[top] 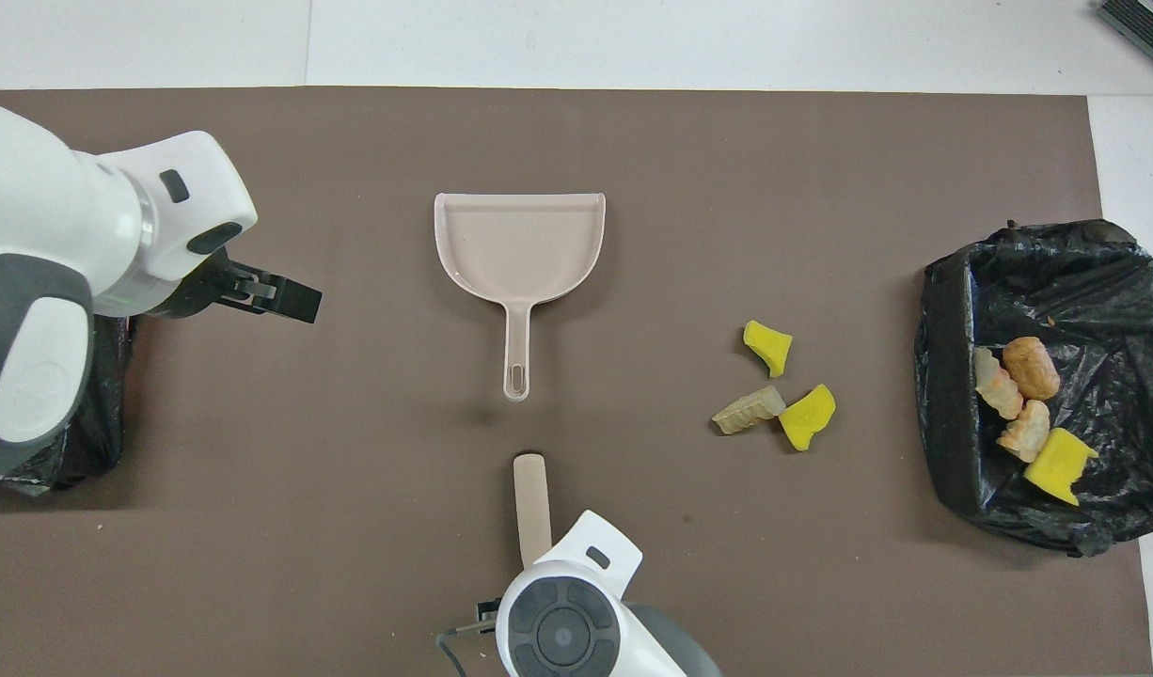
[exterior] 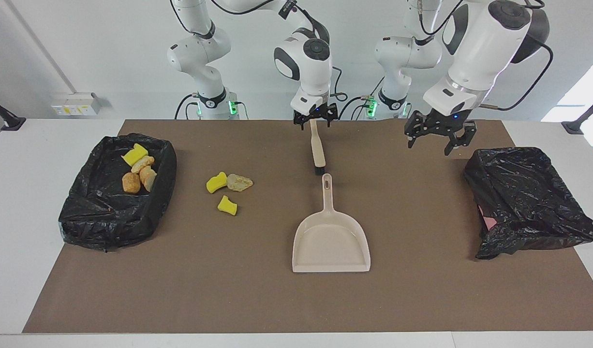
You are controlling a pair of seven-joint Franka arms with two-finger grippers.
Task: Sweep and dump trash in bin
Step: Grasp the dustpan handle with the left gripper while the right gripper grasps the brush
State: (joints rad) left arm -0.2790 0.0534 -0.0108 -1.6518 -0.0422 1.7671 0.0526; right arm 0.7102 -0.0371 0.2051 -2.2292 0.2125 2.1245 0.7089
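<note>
Three pieces of trash lie loose on the brown mat: a yellow chunk (exterior: 216, 182) (top: 807, 417), a beige lump (exterior: 239, 182) (top: 748, 411) and another yellow chunk (exterior: 227, 205) (top: 767, 346). Several more sit in the black-lined bin (exterior: 108, 227) (top: 943, 376) at the right arm's end. The beige dustpan (exterior: 331, 241) (top: 520, 240) lies mid-mat, handle toward the robots. The brush (exterior: 317, 147) (top: 531, 508) lies just nearer the robots. My right gripper (exterior: 316, 118) is open over the brush's handle end. My left gripper (exterior: 439, 137) (top: 276, 296) hangs open in the air, holding nothing.
A second crumpled black bag (exterior: 524, 198) (top: 106, 423) lies at the left arm's end of the mat, partly covered by the left arm in the overhead view. White table (exterior: 16, 217) borders the mat.
</note>
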